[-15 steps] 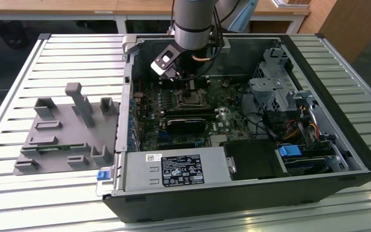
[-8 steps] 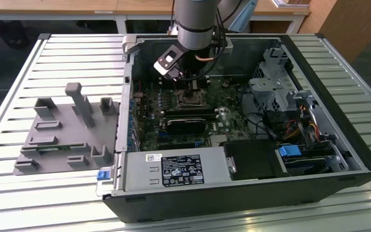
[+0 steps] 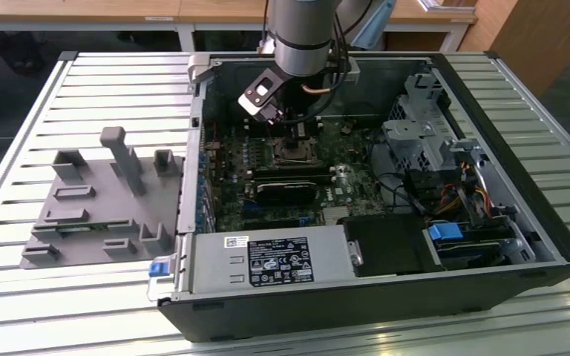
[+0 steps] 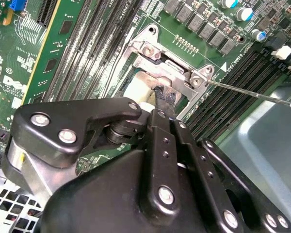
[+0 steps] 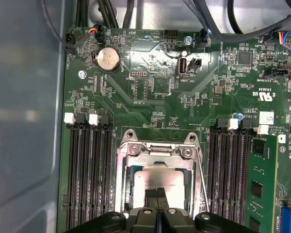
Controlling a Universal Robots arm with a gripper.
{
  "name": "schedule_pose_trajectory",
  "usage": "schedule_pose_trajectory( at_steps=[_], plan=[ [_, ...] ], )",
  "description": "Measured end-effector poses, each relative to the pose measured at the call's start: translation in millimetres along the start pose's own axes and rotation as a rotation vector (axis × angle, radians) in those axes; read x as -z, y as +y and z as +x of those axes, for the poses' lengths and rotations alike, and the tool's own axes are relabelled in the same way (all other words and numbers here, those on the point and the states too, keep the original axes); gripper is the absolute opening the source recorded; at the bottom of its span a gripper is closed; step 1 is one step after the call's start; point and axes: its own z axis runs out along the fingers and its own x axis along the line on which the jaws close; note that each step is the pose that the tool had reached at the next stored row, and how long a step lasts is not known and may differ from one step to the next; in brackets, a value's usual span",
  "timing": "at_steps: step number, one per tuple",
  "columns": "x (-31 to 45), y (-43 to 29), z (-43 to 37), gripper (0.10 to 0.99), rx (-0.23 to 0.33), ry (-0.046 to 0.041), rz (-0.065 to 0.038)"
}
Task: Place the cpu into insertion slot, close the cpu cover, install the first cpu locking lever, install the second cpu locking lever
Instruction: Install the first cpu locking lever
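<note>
The insertion slot point(image 5: 122, 187) is a silvery-rimmed socket on the green board, between the black memory slots. The cpu point(image 5: 153, 180) lies in it with its pale metal face up, also seen in the second wrist view as the cpu point(image 4: 136, 88). The cpu cover point(image 5: 157, 151) appears to lie down around the chip as a thin metal frame. My gripper point(image 5: 158, 198) is shut, its fingertips point(image 4: 165, 97) together and resting on the chip's face at the cover's edge. A thin locking lever point(image 4: 252, 93) sticks out sideways from the socket's corner. In the exterior view the gripper point(image 3: 300, 135) hangs inside the case.
The open computer case point(image 3: 483, 89) lies on a slatted white table point(image 3: 27, 297). A grey fixture block point(image 3: 107, 200) stands at the exterior view's left. Memory slots point(image 5: 89, 179) flank the socket, with a memory stick point(image 5: 262, 184) nearby. Cables and a drive cage point(image 3: 424, 141) crowd the exterior view's right.
</note>
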Motion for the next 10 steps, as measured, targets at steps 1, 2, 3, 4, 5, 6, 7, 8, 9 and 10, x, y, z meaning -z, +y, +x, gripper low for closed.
schedule_pose_trajectory(
  at_steps=[1, 2, 3, 4, 5, 6, 7, 8, 9, 10],
  plan=[
    [0.0, 0.0, 0.0, 0.106, 0.0, 0.0, 0.0],
    [0.0, 0.0, 0.0, 0.106, 0.0, 0.0, 0.0],
    [0.0, 0.1, 0.0, 0.106, 0.0, 0.0, 0.0],
    [0.0, 0.1, 0.0, 0.106, 0.0, 0.0, 0.0],
    [0.2, 0.1, 0.1, 0.106, 0.0, 0.0, 0.0],
    [0.5, 0.1, 0.0, 0.106, 0.0, -0.0002, 0.0],
    [1.0, 0.1, 0.0, 0.106, 0.0, -0.0002, 0.0],
    [1.5, 0.1, 0.0, 0.106, 0.0, -0.0001, 0.0],
    [2.2, 0.1, 0.0, 0.106, 0.0, -0.0001, 0.0],
    [2.8, 0.1, 0.1, 0.106, 0.0, -0.0001, 0.0]
  ],
)
